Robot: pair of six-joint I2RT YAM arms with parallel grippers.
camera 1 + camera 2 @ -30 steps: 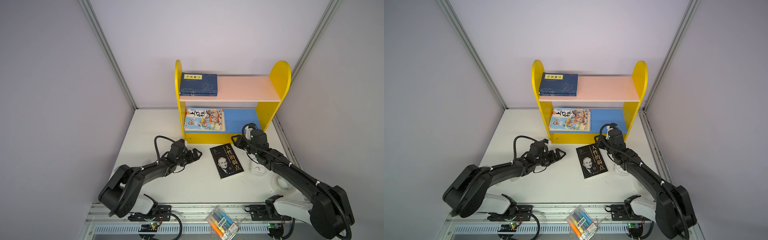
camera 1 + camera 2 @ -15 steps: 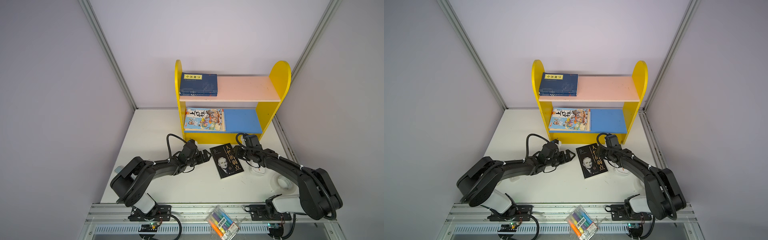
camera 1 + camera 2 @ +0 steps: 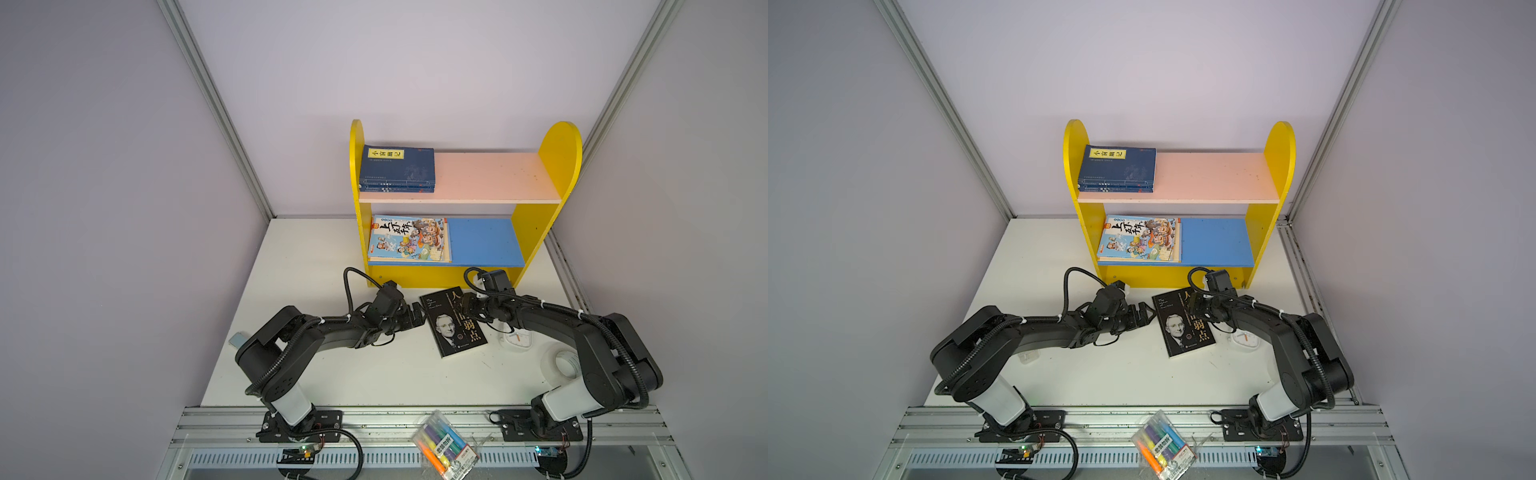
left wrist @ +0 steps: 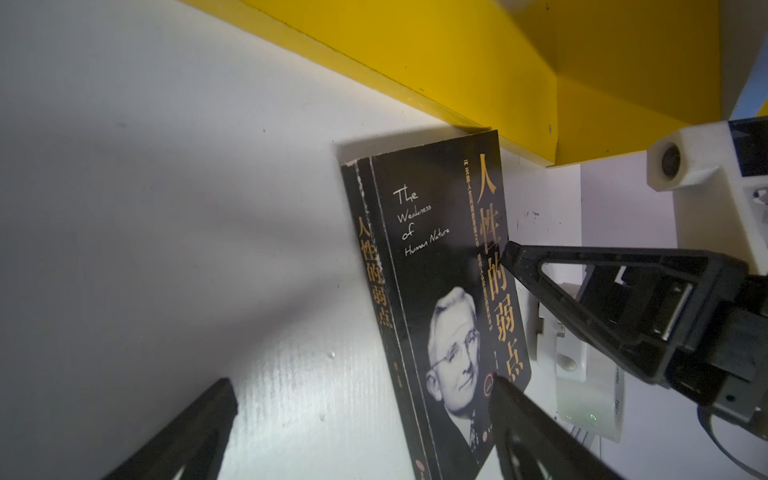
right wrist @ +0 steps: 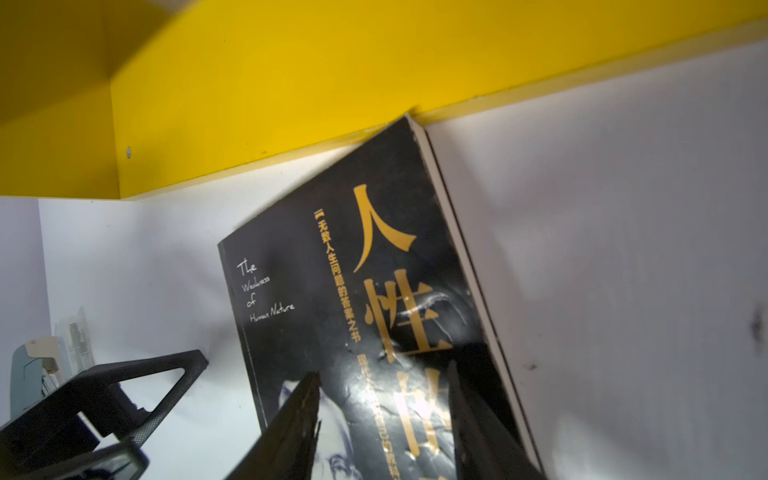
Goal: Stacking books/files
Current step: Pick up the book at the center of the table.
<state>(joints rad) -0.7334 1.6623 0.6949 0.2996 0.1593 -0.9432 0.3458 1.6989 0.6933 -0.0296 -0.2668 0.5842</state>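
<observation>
now the black book (image 3: 453, 328) lies flat on the desk (image 3: 332, 382), 1 corner touching the yellow shelf (image 3: 436, 279). the left hand (image 3: 419, 317) stands fully open beside its spine, the right hand (image 3: 468, 307) half open over the cover; both hold nothing. i think it is light, glossy and a little bendy, so better to grip across the spine edge.
</observation>
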